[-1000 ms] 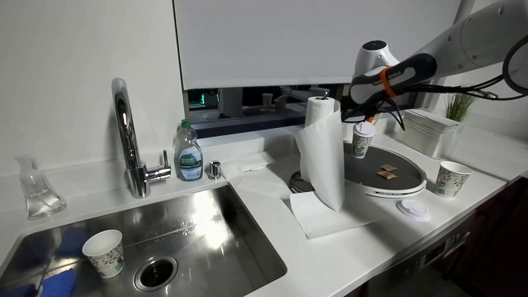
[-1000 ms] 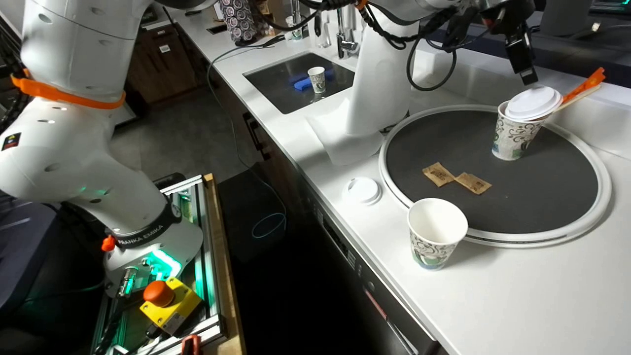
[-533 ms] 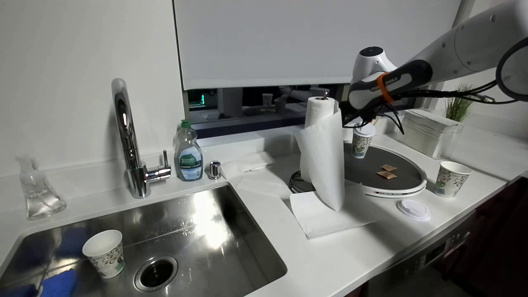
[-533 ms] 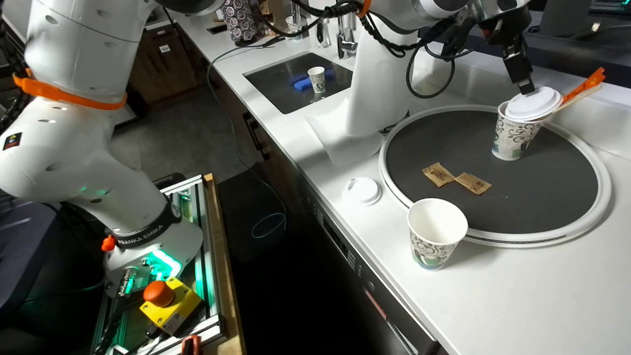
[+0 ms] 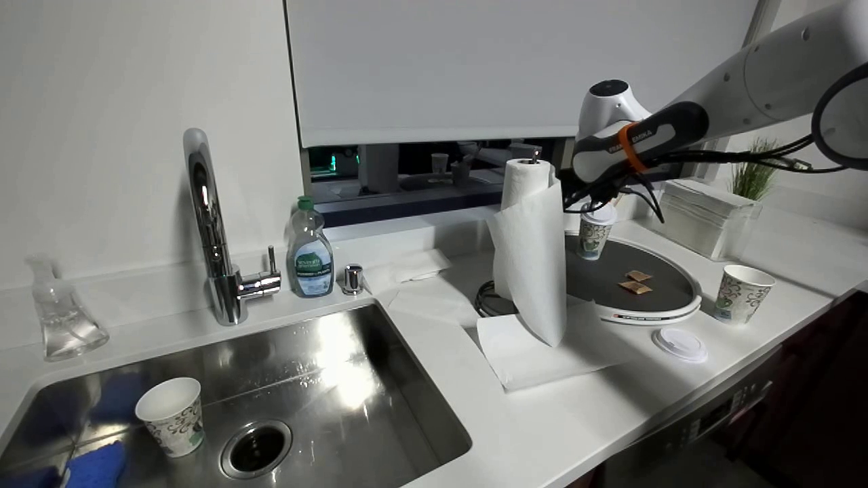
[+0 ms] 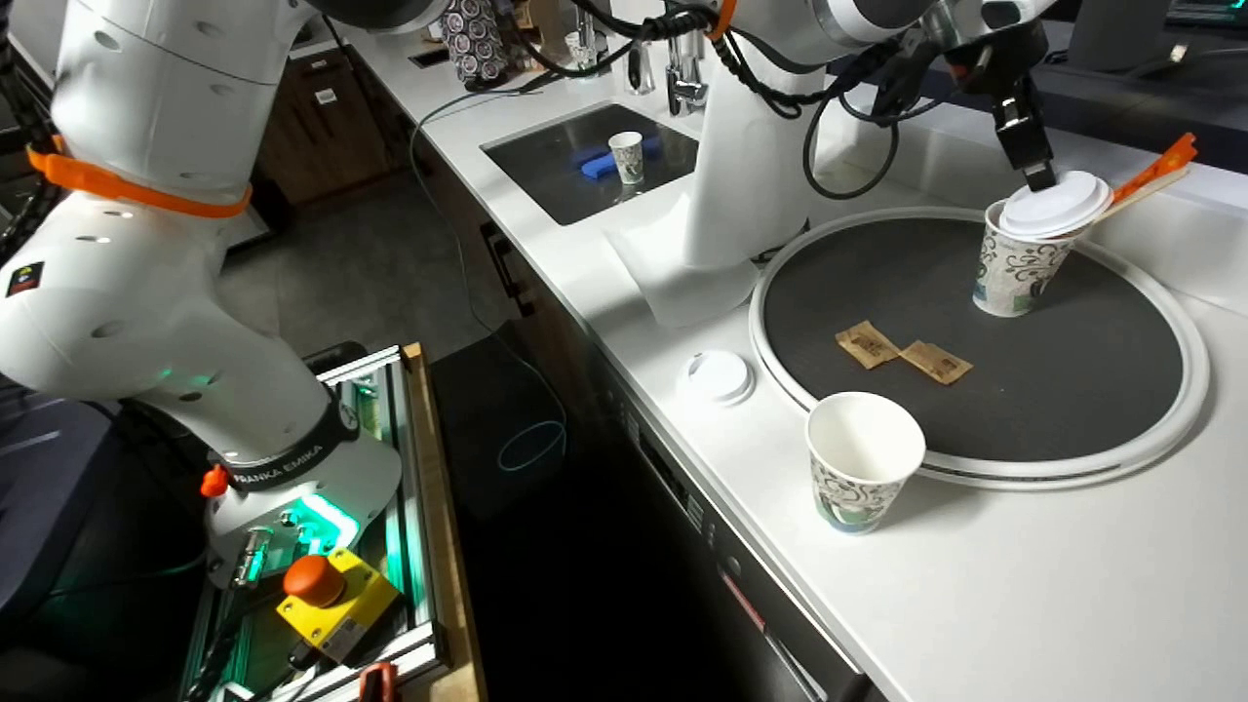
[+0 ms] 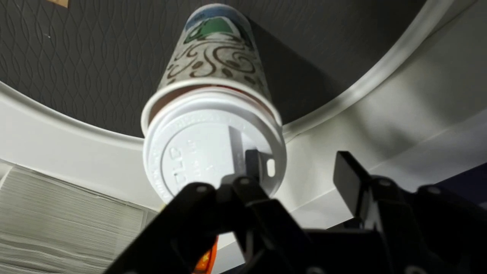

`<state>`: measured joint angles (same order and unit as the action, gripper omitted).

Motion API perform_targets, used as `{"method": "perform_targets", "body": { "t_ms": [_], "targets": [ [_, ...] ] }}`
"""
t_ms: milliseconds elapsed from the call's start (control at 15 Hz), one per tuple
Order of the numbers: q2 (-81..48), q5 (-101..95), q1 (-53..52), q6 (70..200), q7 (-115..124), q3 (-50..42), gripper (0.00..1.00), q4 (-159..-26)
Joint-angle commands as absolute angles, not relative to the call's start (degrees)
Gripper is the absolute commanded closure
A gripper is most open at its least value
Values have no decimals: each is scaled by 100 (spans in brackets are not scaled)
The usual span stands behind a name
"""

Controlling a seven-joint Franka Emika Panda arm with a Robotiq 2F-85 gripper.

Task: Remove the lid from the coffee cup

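The lid (image 6: 1058, 207), a white plastic disc, sits askew on the coffee cup (image 6: 1016, 268), a patterned paper cup standing on the dark round plate (image 6: 877, 258). Both show in the wrist view, the lid (image 7: 198, 152) with a gap at the rim of the cup (image 7: 217, 62). They also show in an exterior view, the lid (image 5: 599, 215) partly behind the arm's cables. My gripper (image 7: 298, 169) is open and empty. In the wrist view one finger (image 7: 252, 163) overlaps the lid beside its sip hole; the other finger is off to the right. I cannot tell whether it touches.
An orange item (image 6: 1157, 166) and a wooden stick lean out by the cup. Brown packets (image 6: 934, 362) lie on the plate. Another lid (image 6: 718, 377) and an uncovered cup (image 6: 863, 458) stand near the counter edge. A paper towel roll (image 5: 532, 237) and napkin holder (image 5: 708, 220) stand nearby.
My gripper has come down and slightly sideways, so its fingertip is now at the lid's edge. The lid and cup have not moved.
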<state>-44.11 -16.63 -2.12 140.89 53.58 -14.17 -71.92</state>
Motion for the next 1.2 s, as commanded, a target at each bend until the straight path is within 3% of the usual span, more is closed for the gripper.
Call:
{"method": "perform_targets", "body": {
  "t_ms": [0, 200, 867, 1133],
  "targets": [
    [-4560, -1599, -279, 14208, 5351, -1539, 77, -7058],
    [-4541, -1606, -292, 14198, 5365, -1557, 99, -7077],
    [-3874, -1660, -340, 13789, 4952, -1588, 98, -7361],
    [-3332, -1036, -68, 13228, 3971, -975, 98, -7654]
  ]
}}
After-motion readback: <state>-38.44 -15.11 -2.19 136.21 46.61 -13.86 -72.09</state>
